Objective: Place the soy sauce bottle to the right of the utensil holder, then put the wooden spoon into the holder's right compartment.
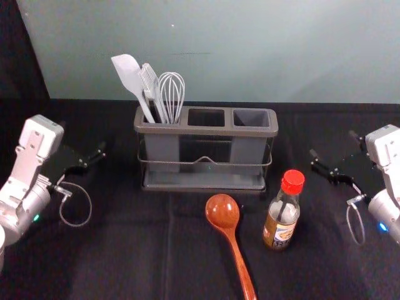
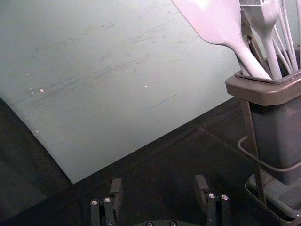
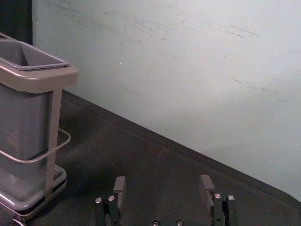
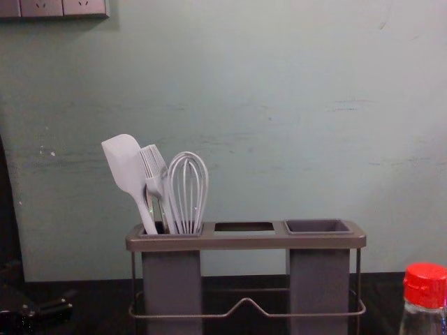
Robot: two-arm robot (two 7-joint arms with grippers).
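Note:
The utensil holder (image 1: 206,130) stands at the back middle of the table, its right compartment (image 1: 252,117) holding nothing. In front of its right end stands the soy sauce bottle (image 1: 283,211), upright with a red cap. The wooden spoon (image 1: 223,214) lies left of the bottle, bowl toward the holder and handle toward the front edge. My left gripper (image 1: 94,159) is off to the holder's left; the left wrist view has this gripper (image 2: 157,193) open and empty. Right of the bottle is my right gripper (image 1: 334,156), and in the right wrist view the gripper (image 3: 163,193) is also open and empty.
A white spatula (image 1: 130,76), a brush (image 1: 150,84) and a whisk (image 1: 171,94) stand in the holder's left compartment. A pale wall (image 1: 250,50) rises behind the dark-covered table (image 1: 131,250). Dark table surface lies between the bottle and my right gripper.

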